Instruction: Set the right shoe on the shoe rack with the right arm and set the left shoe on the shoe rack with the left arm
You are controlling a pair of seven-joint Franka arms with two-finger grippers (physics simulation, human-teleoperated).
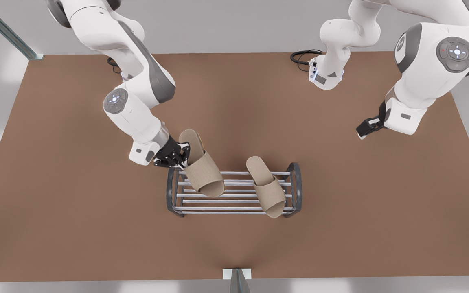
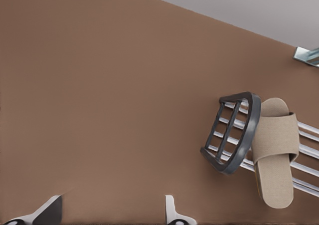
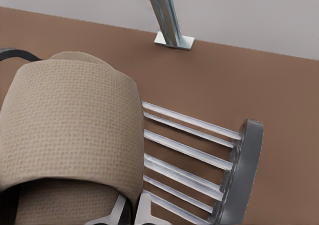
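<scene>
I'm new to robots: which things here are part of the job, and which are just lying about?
Job: shoe rack; racked slipper; held slipper, over the rack in right gripper; left gripper, open, waiting aside.
Lying about: black cable; metal post.

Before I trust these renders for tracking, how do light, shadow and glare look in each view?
Front view: soft even light, a faint darker patch on the table around the shoe rack, no hard shadows. Left wrist view: flat lighting, mild sheen on the rack's end frame. Right wrist view: bright glints along the silver bars; the held slipper looms large from closeness.
</scene>
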